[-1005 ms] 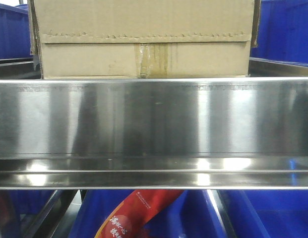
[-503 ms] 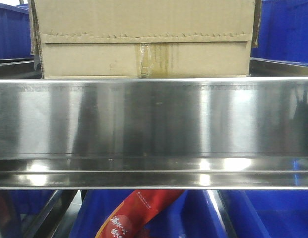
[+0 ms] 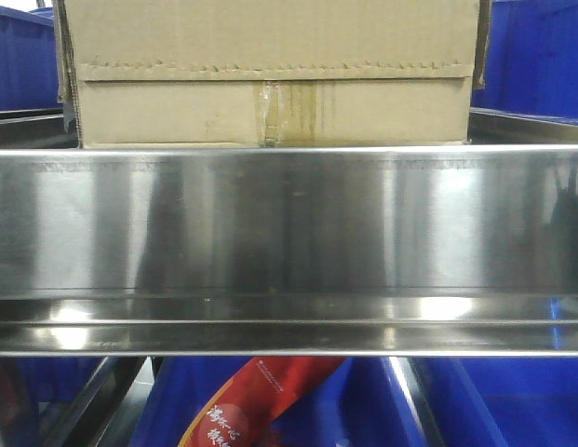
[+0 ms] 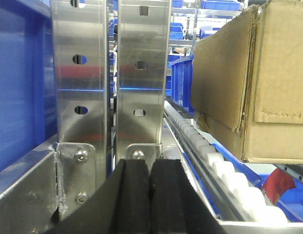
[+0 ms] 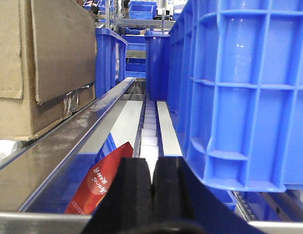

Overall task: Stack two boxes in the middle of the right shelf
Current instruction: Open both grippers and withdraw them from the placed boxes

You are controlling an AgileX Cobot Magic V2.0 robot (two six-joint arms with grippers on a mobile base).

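Brown corrugated cardboard box (image 3: 270, 74) with serrated brown tape and a stained seam strip sits on the stainless-steel shelf level (image 3: 289, 223), right behind its wide shiny front rail, roughly centred in the front view; top edge is cropped so can't tell if a second box is on it. Left gripper (image 4: 150, 195) black fingers pressed together, holding nothing, parked at the perforated steel uprights (image 4: 112, 73) beside the box's left side, white roller track (image 4: 224, 170) running under the box. Right gripper (image 5: 153, 187) fingers also closed and empty, sitting between the box's right side and a blue plastic bin (image 5: 239, 92), red printed packet (image 5: 100, 183) lower down. Both arms flank the box without touching, likely clear of it after placement or before a side squeeze
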